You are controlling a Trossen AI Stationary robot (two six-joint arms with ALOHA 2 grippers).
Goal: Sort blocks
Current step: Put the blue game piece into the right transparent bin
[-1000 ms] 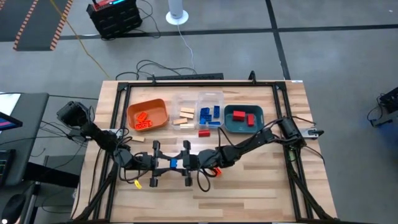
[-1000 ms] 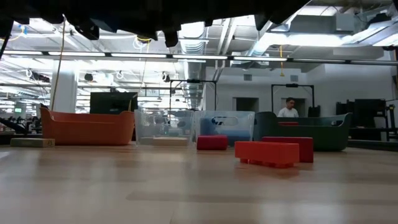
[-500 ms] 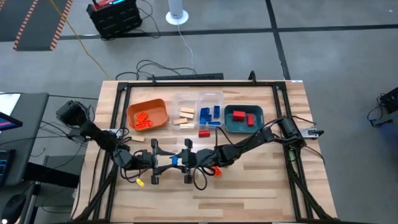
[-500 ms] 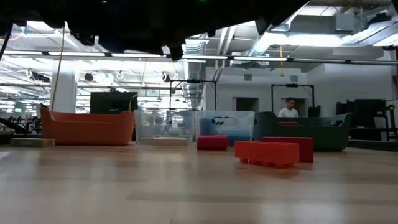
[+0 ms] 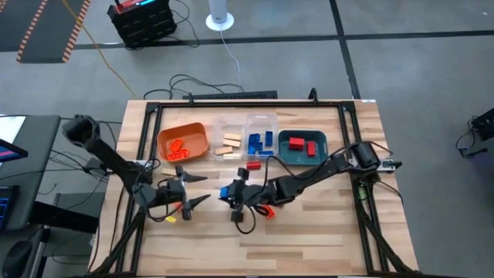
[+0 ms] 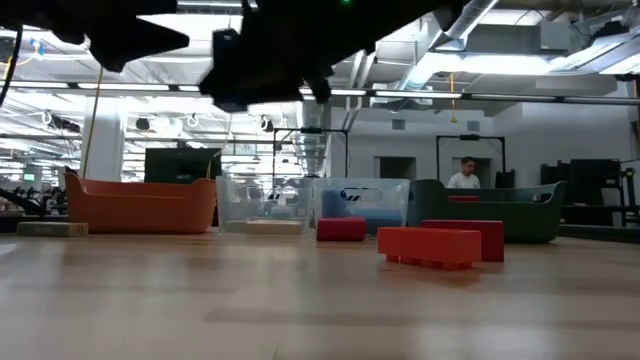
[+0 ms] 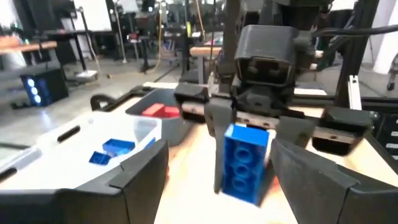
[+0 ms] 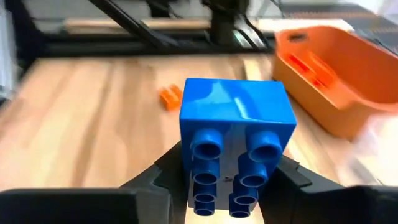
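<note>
The bench [image 5: 309, 232] is a broad top of pale wooden planks framed by dark metal rails, and along its far side stand four small tubs in a row: a rounded orange plastic one [image 5: 184, 141] with orange bricks in it, two clear boxy ones [image 5: 245, 136], one with tan bricks and one with blue, and a dark teal one [image 5: 302, 148] with red bricks. The two dark jointed arms meet near the middle of the bench. The right pincer [image 5: 233, 193] is clamped on a glossy blue brick [image 5: 226, 191], a rectangular block with two rows of round studs; in the right wrist view its long axis runs forward between the fingers [image 8: 292, 177], with the studded face turned upward toward that camera. The left pincer [image 5: 191, 189] sits just beside it toward the left edge, its fingers spread wide and clear of the brick. A red brick [image 5: 252, 165] lies flat on the wood just in front of the clear tubs, and a small orange brick [image 5: 268, 212] lies by the right arm.
</note>
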